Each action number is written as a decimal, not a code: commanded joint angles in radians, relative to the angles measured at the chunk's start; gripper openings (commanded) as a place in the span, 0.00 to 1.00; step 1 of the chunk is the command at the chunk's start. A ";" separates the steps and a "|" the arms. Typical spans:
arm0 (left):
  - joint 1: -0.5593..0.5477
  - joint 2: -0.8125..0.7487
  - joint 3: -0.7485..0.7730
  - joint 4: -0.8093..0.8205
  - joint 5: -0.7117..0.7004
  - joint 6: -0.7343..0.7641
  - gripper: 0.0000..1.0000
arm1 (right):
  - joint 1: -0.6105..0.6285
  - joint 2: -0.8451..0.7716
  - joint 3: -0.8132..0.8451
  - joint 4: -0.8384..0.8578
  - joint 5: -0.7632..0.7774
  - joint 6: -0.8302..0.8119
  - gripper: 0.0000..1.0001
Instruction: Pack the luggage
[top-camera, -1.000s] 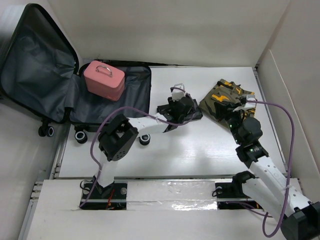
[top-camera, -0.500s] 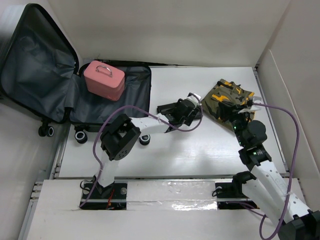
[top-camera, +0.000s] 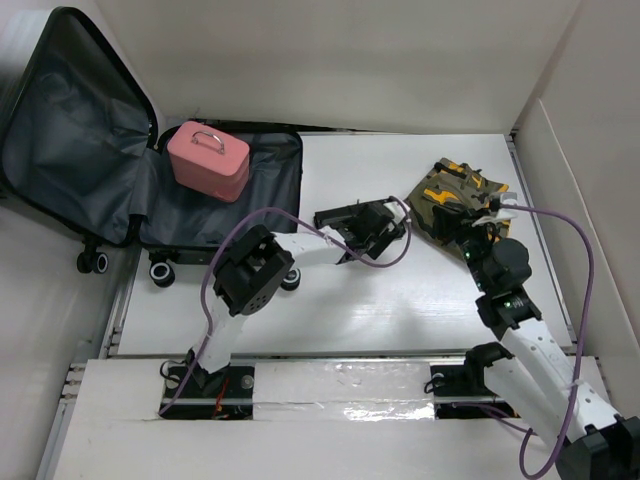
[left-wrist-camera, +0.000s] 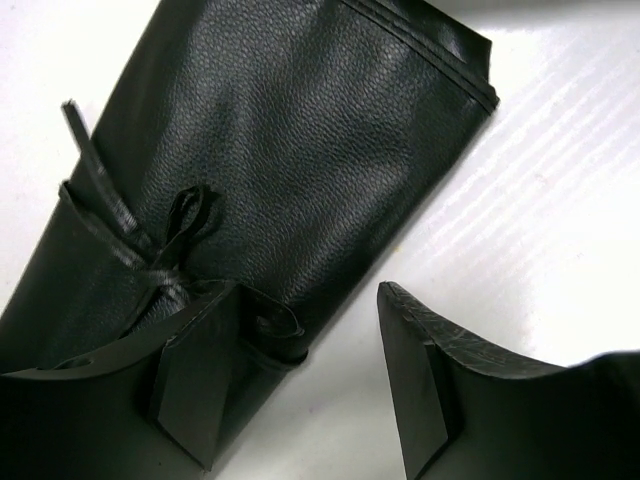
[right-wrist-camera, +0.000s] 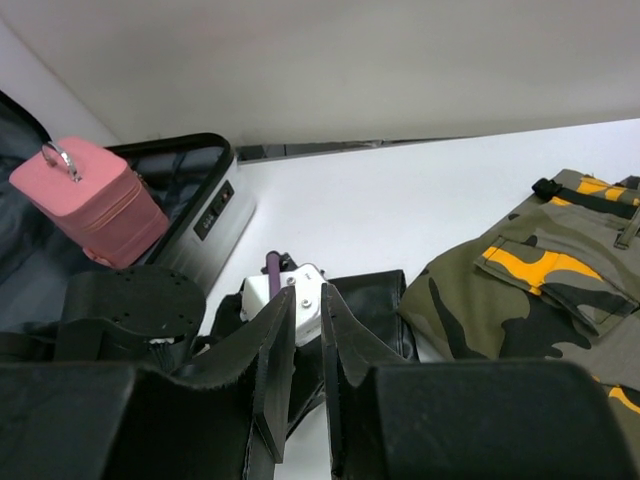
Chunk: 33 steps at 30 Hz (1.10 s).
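Two arms are reaching out over the worktop (top-camera: 400, 300), while the luggage (top-camera: 70, 150) lies open at the far left with its lid thrown back. A pink case (top-camera: 208, 160) stands in its lower half. Our left end effector (left-wrist-camera: 310, 300) is released, its jaws spread across one long edge of a black leather pouch (left-wrist-camera: 290, 150). One finger is beside the knotted tie and the other is over bare worktop. Our right end effector (right-wrist-camera: 307, 300) is drawn almost together with nothing in it, close to the camouflage garment (top-camera: 455, 185) and pointing toward the left wrist.

We judge the grip to be the weak point. If the left jaws close here, they may catch only the tie or a thin edge, so the slick pouch could swing, slip out or come undone on the way over. The arms are also close enough to collide, and the pink case leaves limited room.
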<state>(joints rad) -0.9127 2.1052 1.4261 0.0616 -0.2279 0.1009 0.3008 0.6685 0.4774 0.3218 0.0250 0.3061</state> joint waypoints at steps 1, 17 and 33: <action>0.005 0.041 0.057 -0.026 -0.043 0.033 0.54 | -0.006 0.008 0.010 0.043 -0.017 -0.012 0.22; 0.035 -0.040 0.005 0.082 -0.039 0.019 0.00 | -0.006 -0.020 0.004 0.045 -0.030 -0.019 0.22; 0.336 -0.548 -0.150 0.345 0.292 -0.415 0.00 | -0.015 -0.155 -0.029 0.016 0.061 -0.002 0.22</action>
<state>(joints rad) -0.6235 1.6306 1.2907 0.3042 -0.0128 -0.1841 0.2939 0.5007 0.4427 0.3084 0.0937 0.3058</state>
